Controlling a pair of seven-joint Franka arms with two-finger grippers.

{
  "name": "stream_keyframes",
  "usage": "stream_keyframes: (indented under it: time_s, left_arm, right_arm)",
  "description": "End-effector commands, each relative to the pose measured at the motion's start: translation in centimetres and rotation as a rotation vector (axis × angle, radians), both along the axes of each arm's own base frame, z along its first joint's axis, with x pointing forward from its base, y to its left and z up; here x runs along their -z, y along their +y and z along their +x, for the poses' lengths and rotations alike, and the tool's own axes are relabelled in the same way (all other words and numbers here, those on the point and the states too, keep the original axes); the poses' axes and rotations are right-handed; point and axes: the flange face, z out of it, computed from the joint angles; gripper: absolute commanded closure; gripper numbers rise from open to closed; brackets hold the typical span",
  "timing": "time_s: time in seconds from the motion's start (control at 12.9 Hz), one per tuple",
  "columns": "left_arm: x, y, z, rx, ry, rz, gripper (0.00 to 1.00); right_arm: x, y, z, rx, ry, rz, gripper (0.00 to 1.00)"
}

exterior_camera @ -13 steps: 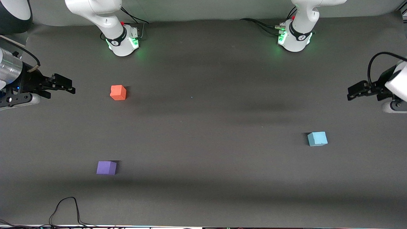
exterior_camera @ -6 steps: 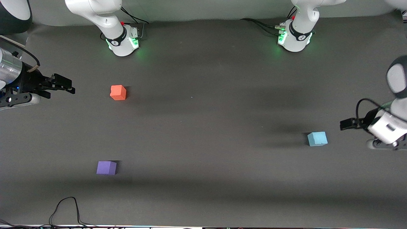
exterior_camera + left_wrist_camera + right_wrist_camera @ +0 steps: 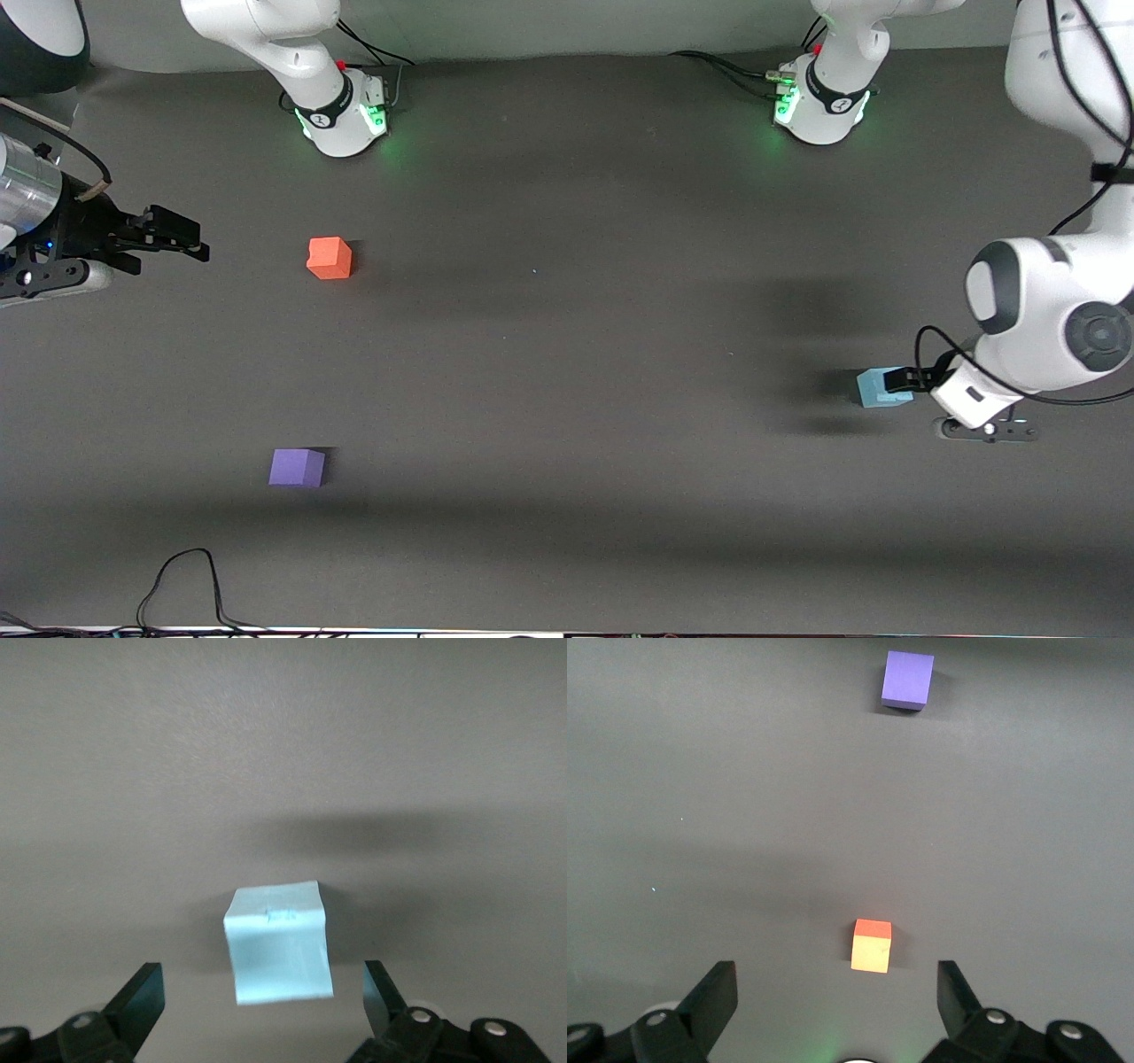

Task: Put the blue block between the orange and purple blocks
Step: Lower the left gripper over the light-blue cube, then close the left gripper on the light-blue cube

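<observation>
The light blue block [image 3: 875, 388] lies on the dark mat toward the left arm's end of the table. My left gripper [image 3: 902, 381] is open and empty just over it, touching nothing. In the left wrist view the blue block [image 3: 279, 943] sits between and just ahead of the open left gripper [image 3: 261, 981]. The orange block [image 3: 330, 258] and the purple block [image 3: 297, 467] lie toward the right arm's end, the purple one nearer the front camera. My right gripper [image 3: 182, 237] waits open and empty high above the table, well off to the side of the orange block. The right wrist view shows the orange block [image 3: 872, 946], the purple block [image 3: 907, 680] and the open right gripper [image 3: 833, 981].
The arm bases [image 3: 341, 115] [image 3: 819, 106] stand along the table's back. A black cable [image 3: 186, 576] loops at the front edge near the purple block. Bare mat [image 3: 567, 372] stretches between the blue block and the other two.
My left arm has swung in from the table's end and come down, bringing its open gripper over the blue block. The right arm and all blocks have not moved.
</observation>
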Motion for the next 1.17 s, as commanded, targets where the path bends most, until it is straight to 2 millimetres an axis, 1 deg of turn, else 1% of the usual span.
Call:
stream_keyframes:
  time_s: [0.0,0.16,0.23,0.31,0.47,0.62,0.7,0.86,0.93,1.01,1.09]
  left_arm:
    - [3.0,0.1,-0.1,0.015,0.002,0.004,0.0]
    - [5.9,-0.1,-0.3,0.006,-0.008,0.006,0.0]
    - [7.2,-0.2,-0.7,0.005,-0.011,0.005,0.0]
    - [8.0,-0.1,-1.3,-0.003,-0.014,0.001,0.0]
    - [8.5,-0.3,-2.0,-0.021,0.007,-0.001,0.0]
    - [8.2,-0.4,-2.0,-0.027,0.013,-0.002,0.01]
    - [8.1,-0.4,-2.1,-0.027,0.025,-0.002,0.12]
    - [7.9,-0.3,-2.0,-0.031,0.027,-0.002,0.41]
    - [7.8,-0.3,-1.9,-0.038,0.024,-0.001,0.51]
    - [7.8,-0.4,-1.9,-0.044,0.024,-0.001,0.56]
    - [7.7,-0.4,-1.8,-0.046,0.022,-0.001,0.57]
  right_arm:
    - [-0.5,-0.2,-0.6,-0.019,-0.002,-0.007,0.0]
    - [-0.5,-0.2,-0.6,-0.019,-0.002,-0.007,0.0]
    - [-0.6,-0.3,-0.6,-0.019,-0.004,-0.007,0.0]
    - [-0.6,-0.6,-0.6,-0.013,-0.005,-0.006,0.0]
    - [-0.6,-0.5,-0.6,-0.013,-0.004,-0.007,0.0]
    - [-0.6,-0.6,-0.6,-0.013,-0.005,-0.005,0.0]
    - [-0.5,-0.6,-0.6,-0.013,-0.004,-0.005,0.0]
    - [-0.6,-0.6,-0.6,-0.011,-0.005,-0.005,0.0]
    - [-0.7,-0.7,-0.6,-0.008,-0.007,-0.002,0.0]
    - [-0.7,-0.8,-0.6,-0.008,-0.007,-0.002,0.0]
    - [-0.7,-0.8,-0.6,-0.008,-0.007,-0.002,0.0]
